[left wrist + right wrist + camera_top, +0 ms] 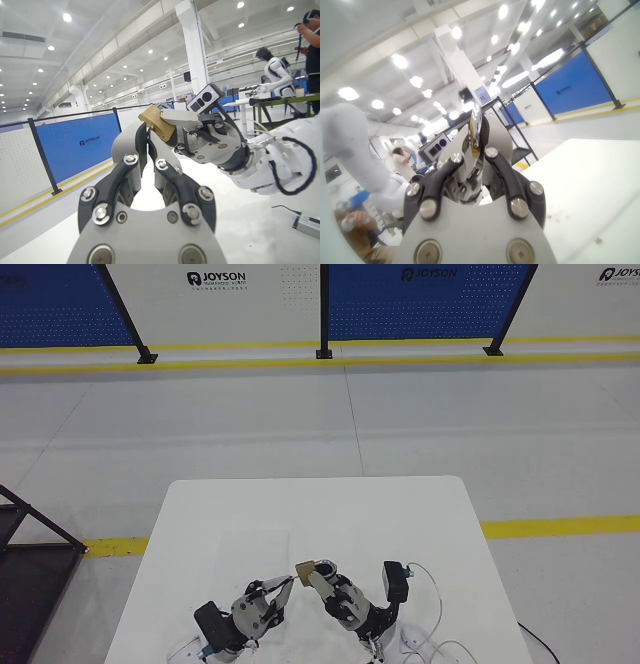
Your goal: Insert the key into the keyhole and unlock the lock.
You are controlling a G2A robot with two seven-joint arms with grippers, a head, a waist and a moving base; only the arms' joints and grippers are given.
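Note:
Above the front part of the white table, my right gripper is shut on a brass padlock. In the right wrist view the padlock sits edge-on between the fingers of the right gripper. My left gripper is just to its left, shut on a thin key whose tip points at the lock. In the left wrist view the left gripper holds the key right at the underside of the padlock. Whether the tip is inside the keyhole is hidden.
A black rack stands off the table's left side. White cables loop beside the right arm. A small grey box lies on the table. Blue and white barrier panels line the far floor.

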